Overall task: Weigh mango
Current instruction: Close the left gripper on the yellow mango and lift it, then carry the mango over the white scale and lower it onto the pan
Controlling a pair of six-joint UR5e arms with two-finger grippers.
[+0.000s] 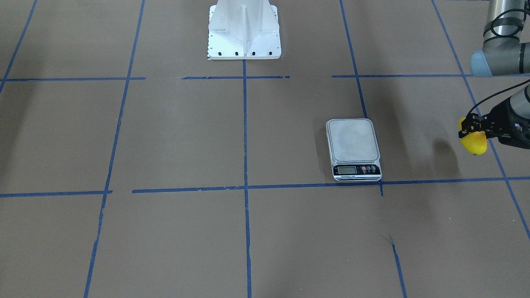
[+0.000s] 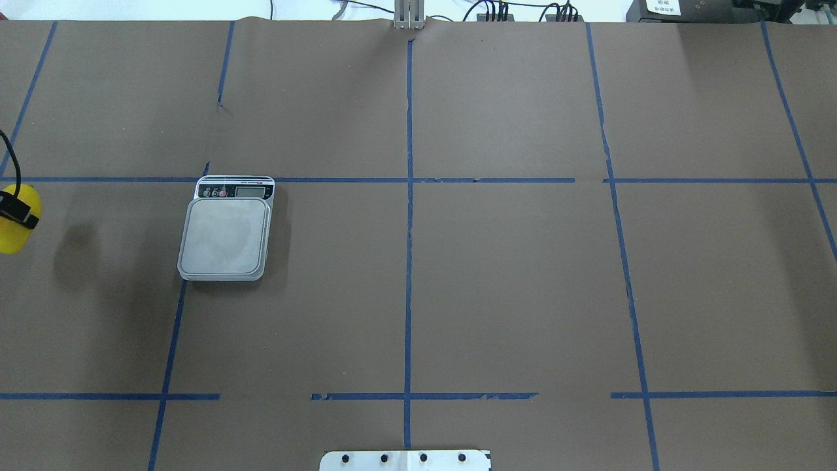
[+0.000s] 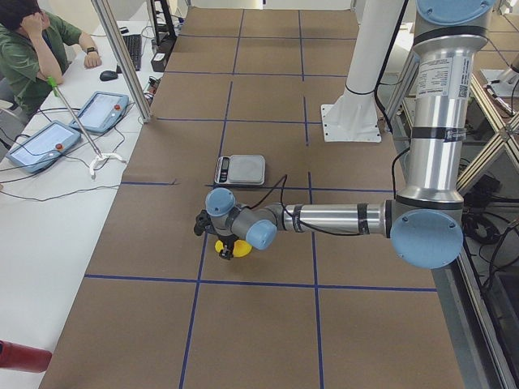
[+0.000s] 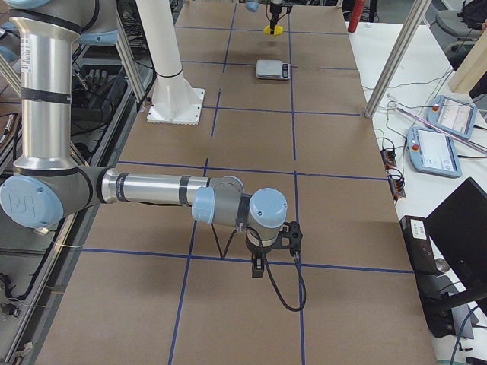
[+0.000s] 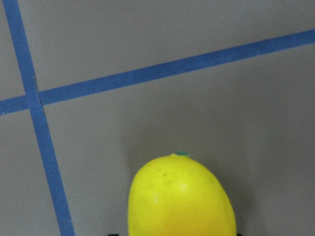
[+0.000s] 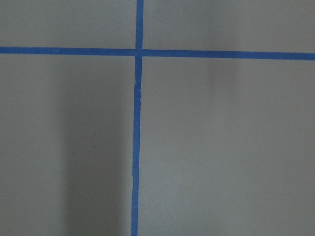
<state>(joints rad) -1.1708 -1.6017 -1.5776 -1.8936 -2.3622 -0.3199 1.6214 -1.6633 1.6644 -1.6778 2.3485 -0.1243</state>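
Note:
The mango (image 1: 475,142) is bright yellow with an orange blush. My left gripper (image 1: 470,131) is shut on it and holds it above the table, off to the robot's left of the scale (image 1: 352,140). The mango's shadow falls on the paper between the two. The mango fills the bottom of the left wrist view (image 5: 179,199) and shows at the left edge of the overhead view (image 2: 14,229). The scale's platform (image 2: 225,237) is bare. My right gripper (image 4: 270,251) shows only in the exterior right view, well above the table; I cannot tell if it is open or shut.
Brown paper with blue tape lines (image 2: 409,229) covers the table. The robot's white base (image 1: 244,31) stands at the table's robot side. An operator (image 3: 36,49) sits at a side desk with tablets (image 3: 101,109) and cables.

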